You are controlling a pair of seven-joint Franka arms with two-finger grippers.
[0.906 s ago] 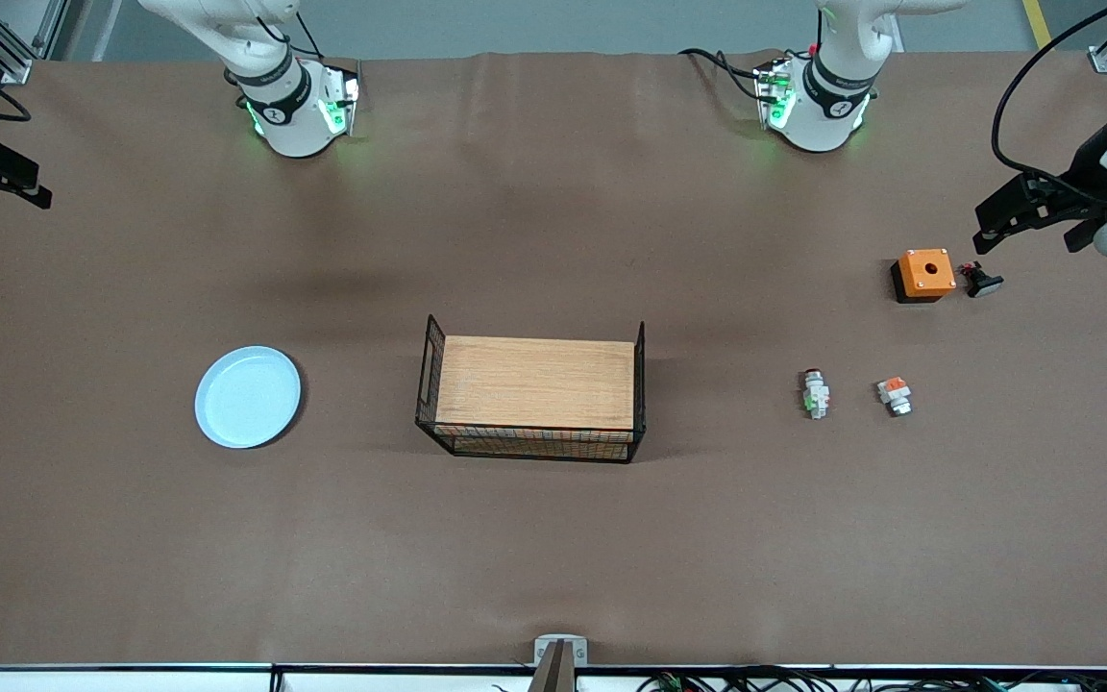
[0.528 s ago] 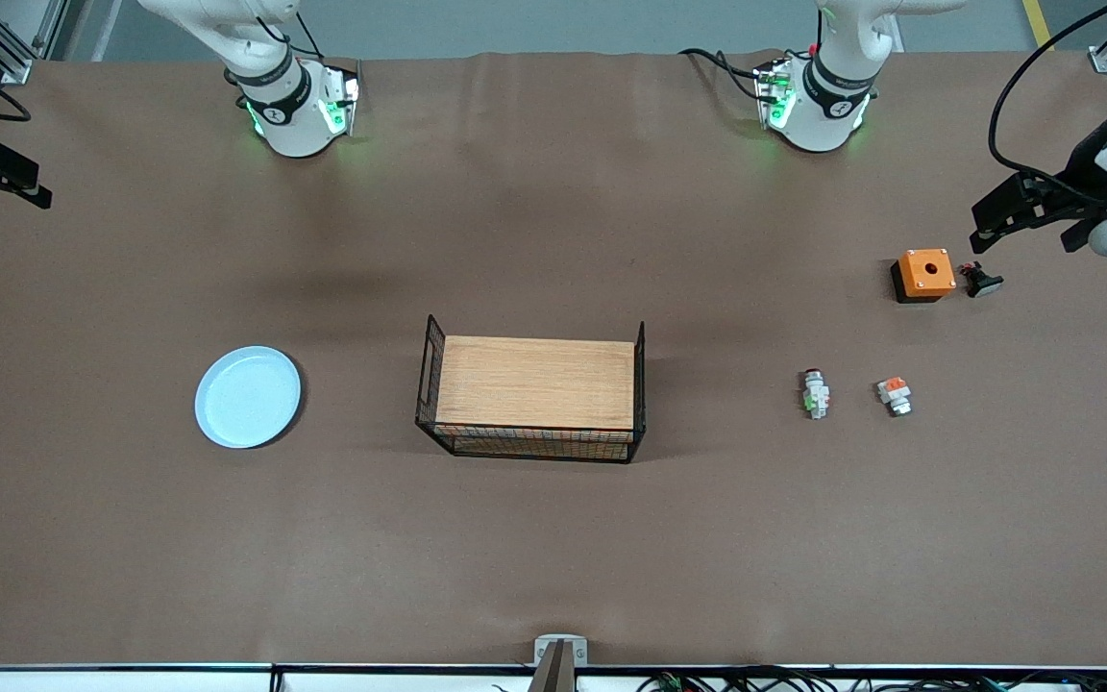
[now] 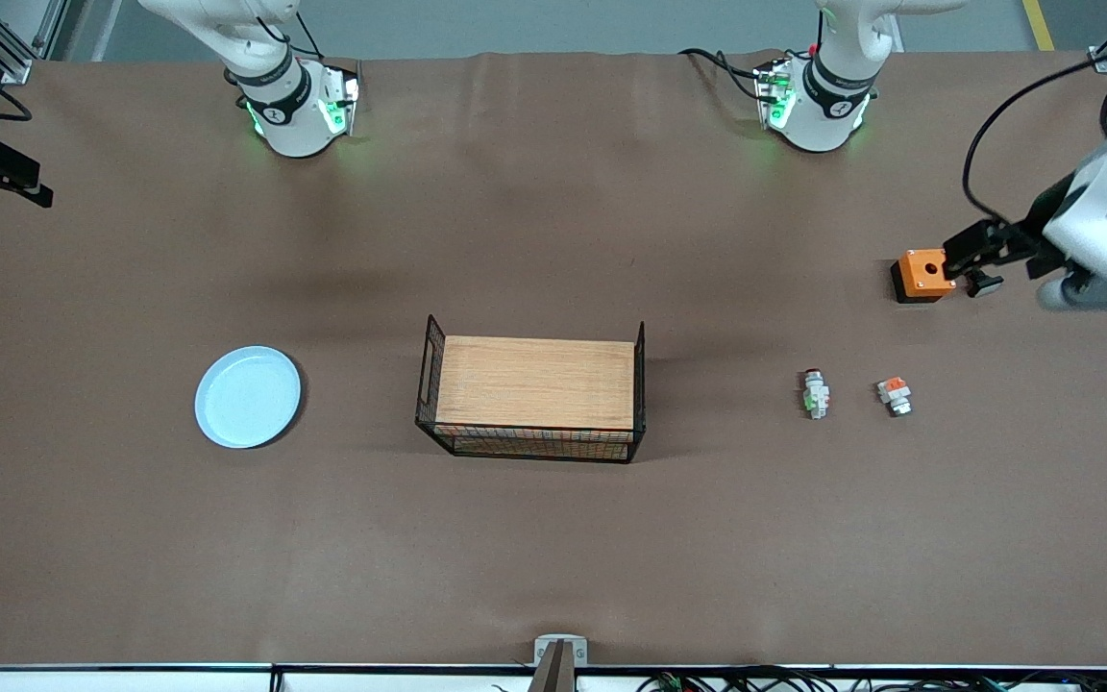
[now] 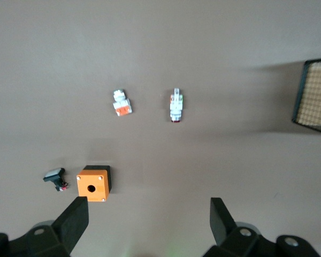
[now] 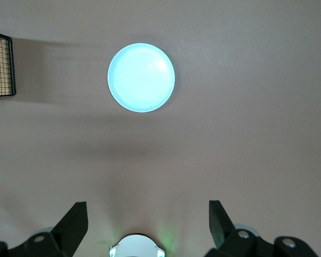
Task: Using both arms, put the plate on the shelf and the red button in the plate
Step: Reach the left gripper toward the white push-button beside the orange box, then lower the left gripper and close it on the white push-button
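- Left tool: fingers spread wide and empty, as the left wrist view shows; in the front view it hangs over the orange box and the small black part at the left arm's end of the counter.
- Right tool: fingers likewise spread wide and empty in the right wrist view, which looks down on bare counter with the plate some way off; in the front view only a dark fixture shows at the frame edge by the right arm's end, and whether that is this tool cannot be told.
- Red button: lies on the counter, untouched, nearer to the front camera than the orange box, just beside the similar white part with an orange block, the two apart from each other.
- Plate: rests flat on the counter toward the right arm's end, well apart from the wooden-topped wire basket at the middle; nothing lies on it.
- Progress, as a judgement: the task stands at its opening. Neither thing is grasped or lifted. Both pickups and both placements remain, the left arm being better placed for the button and the right arm for the plate.
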